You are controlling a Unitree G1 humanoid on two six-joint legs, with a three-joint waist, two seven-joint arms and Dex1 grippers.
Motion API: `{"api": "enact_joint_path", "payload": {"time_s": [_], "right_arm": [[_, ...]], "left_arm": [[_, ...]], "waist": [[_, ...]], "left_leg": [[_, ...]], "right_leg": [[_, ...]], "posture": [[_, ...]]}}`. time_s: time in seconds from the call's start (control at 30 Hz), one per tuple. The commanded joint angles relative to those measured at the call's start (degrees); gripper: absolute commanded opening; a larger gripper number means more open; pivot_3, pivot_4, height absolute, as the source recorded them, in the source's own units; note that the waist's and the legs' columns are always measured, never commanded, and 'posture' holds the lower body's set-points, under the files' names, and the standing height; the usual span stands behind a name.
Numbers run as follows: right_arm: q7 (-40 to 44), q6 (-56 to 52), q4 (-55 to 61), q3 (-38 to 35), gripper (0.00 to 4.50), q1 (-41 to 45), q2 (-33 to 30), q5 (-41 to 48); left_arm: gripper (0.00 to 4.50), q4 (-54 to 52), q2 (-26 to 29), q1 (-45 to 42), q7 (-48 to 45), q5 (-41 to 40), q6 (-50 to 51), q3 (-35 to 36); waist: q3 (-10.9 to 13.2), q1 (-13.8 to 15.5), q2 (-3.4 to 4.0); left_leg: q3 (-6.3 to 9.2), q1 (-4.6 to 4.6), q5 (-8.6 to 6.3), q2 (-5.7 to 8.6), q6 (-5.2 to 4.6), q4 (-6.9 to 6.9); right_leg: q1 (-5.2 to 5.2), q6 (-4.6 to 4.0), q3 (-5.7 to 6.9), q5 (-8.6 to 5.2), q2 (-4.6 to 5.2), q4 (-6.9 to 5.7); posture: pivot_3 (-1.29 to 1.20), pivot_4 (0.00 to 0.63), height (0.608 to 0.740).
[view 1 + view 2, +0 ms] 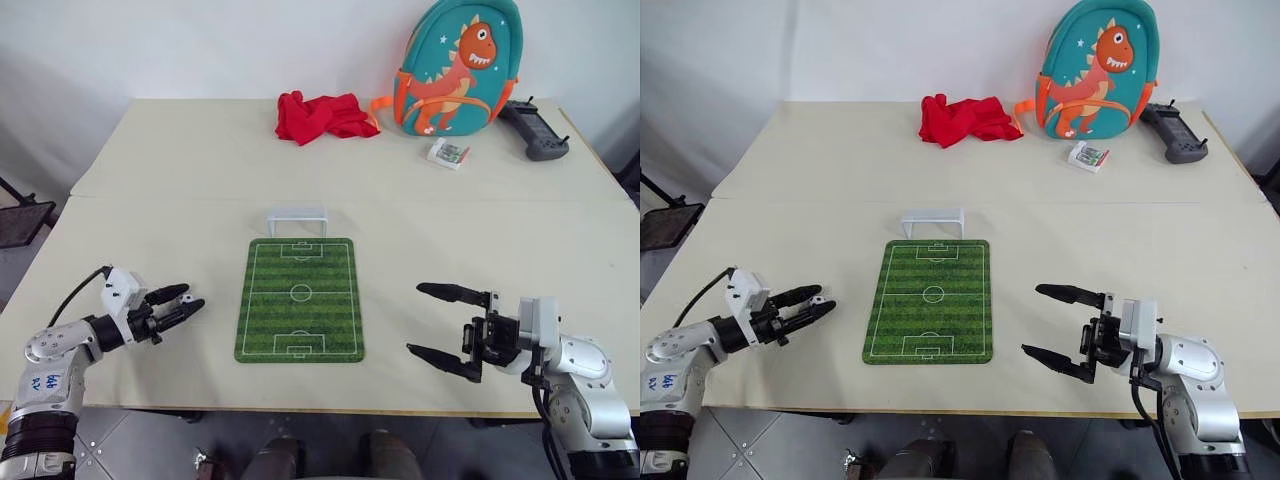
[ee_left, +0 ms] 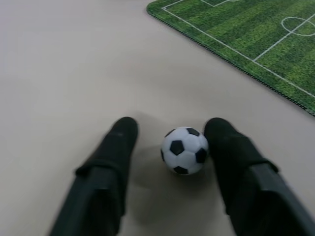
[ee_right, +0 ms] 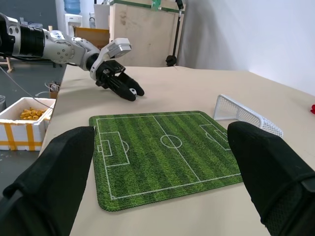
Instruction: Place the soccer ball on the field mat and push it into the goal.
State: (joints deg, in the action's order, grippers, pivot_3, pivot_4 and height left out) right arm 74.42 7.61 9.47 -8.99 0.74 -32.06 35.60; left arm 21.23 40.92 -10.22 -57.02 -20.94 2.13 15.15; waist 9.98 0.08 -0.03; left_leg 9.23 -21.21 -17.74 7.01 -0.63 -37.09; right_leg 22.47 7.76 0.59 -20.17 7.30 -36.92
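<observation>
The soccer ball [image 2: 184,150] lies between the left end effector's [image 2: 170,135] fingers.

left gripper [image 1: 188,300] – low, fingers narrowed (one loose) | right gripper [image 1: 432,320] – raised, jaws wide, pointing left

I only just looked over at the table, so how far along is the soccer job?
Early. Nothing is finished: the field mat lies bare and the goal stands at its far end. In hand: the left gripper has its fingers on either side of the soccer ball on the table beside the mat; one finger touches it, the other has a gap. Left: lifting it, placing it on the mat, and pushing it in. The right gripper waits open.
</observation>
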Motion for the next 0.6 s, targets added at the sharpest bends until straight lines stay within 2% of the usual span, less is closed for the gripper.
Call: {"api": "enact_joint_path", "payload": {"time_s": [0.03,0.07,0.23,0.33,0.43,0.6], "right_arm": [[0.1,1.6,1.6,-0.5,4.5,-0.8,0.5,0.5],[0.1,1.7,1.6,-0.5,4.5,-0.9,0.5,0.5],[3.1,2.9,-1.8,-4.6,4.5,-0.9,-2.5,1.8],[6.5,1.2,-5.2,-7.7,4.5,0.3,-6.0,4.3],[15.7,1.3,-8.3,-6.3,4.5,-1.9,-12.8,2.8],[16.6,2.1,-9.9,-6.8,4.5,-1.4,-13.6,3.1]], "left_arm": [[1.04,0.6,-0.1,-0.4,0.7,0.9,-1.0,0.1],[0.85,0.8,-0.1,-0.6,1.1,1.3,-1.3,-0.1],[0.86,-6.7,-0.7,-4.8,-1.4,-2.9,3.6,-1.1],[0.86,-16.4,-1.4,-8.2,-5.0,-4.1,7.4,-6.8],[0.86,-23.1,-2.9,-10.9,-6.9,-4.4,12.2,-13.4],[0.86,-28.3,-5.4,-11.0,-8.6,1.5,12.1,-25.2]], "waist": [[0.0,0.0,0.0],[0.0,0.0,0.0],[0.0,0.4,-0.02],[0.0,1.4,-0.06],[0.0,1.5,-0.03],[0.0,0.4,-0.05]], "left_leg": [[0.0,0.0,0.0,0.0,0.0,0.0],[0.0,0.0,0.0,0.0,0.0,-0.01],[-0.03,0.0,0.01,0.0,-0.01,-0.06],[-0.03,-0.06,0.02,0.07,-0.06,-0.17],[-0.13,-0.06,0.03,0.13,-0.13,-0.16],[-0.43,0.0,0.01,-0.05,-0.1,0.02]], "right_leg": [[0.0,0.0,0.0,0.0,0.0,0.0],[0.0,0.0,0.0,0.0,0.0,0.0],[-0.01,0.0,-0.01,0.0,0.0,-0.04],[-0.03,0.09,-0.03,0.05,0.05,-0.02],[-0.05,0.16,-0.09,0.09,0.11,0.04],[0.07,0.16,-0.12,0.09,-0.09,0.07]], "posture": [[0.0,0.15,0.74],[0.0,0.15,0.74],[0.0,0.15,0.74],[0.0,0.15,0.74],[0.0,0.15,0.74],[0.0,0.15,0.74]]}}
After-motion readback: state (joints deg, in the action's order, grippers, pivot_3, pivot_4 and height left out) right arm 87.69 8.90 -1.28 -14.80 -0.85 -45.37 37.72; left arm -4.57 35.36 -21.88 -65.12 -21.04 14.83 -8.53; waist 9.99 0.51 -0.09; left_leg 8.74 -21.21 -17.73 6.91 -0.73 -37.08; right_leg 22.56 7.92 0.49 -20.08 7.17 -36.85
